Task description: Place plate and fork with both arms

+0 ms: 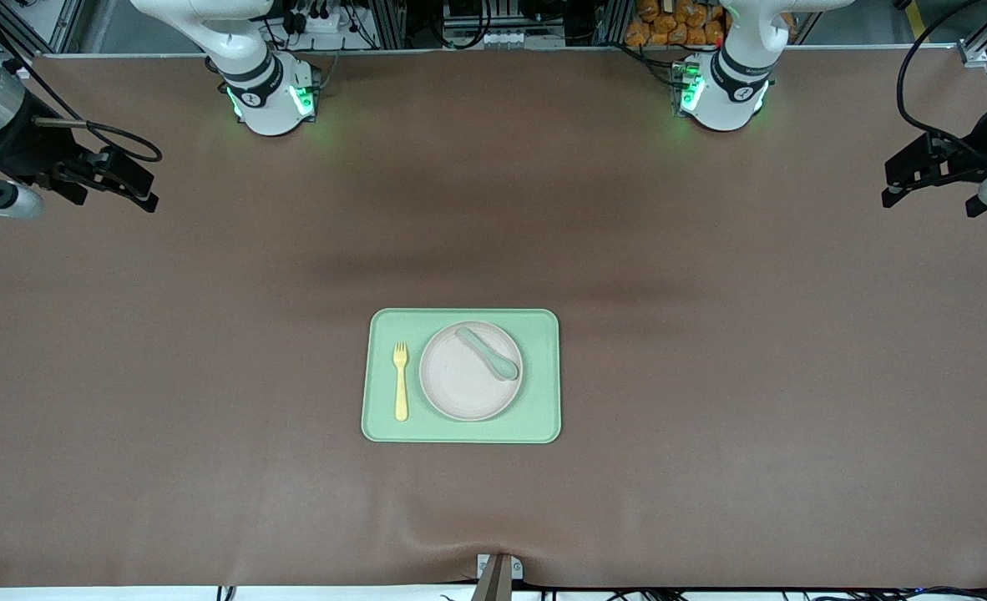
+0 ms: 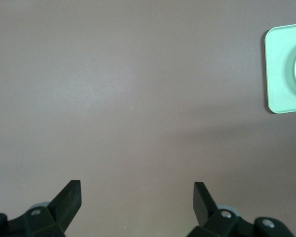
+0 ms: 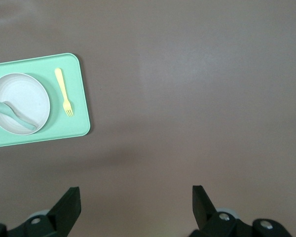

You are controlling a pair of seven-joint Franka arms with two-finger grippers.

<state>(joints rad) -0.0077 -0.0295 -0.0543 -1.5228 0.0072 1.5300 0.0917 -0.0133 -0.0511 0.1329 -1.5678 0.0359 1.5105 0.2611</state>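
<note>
The off-white plate (image 1: 460,384) lies on a pale green tray (image 1: 460,431) in the middle of the table. The pale yellow fork (image 1: 400,381) lies on the tray beside the plate, toward the right arm's end. My right gripper (image 1: 139,184) is open and empty, up over bare table at the right arm's end; its wrist view shows the plate (image 3: 27,96), the fork (image 3: 63,92) and the open gripper (image 3: 136,195). My left gripper (image 1: 898,179) is open and empty over bare table at the left arm's end (image 2: 137,190). The left arm waits; the right arm still moves slowly.
A muted green spoon (image 1: 489,353) lies on the plate. The left wrist view shows only a corner of the tray (image 2: 281,74). Brown table surface spreads all round the tray. The arm bases stand along the table's edge farthest from the front camera.
</note>
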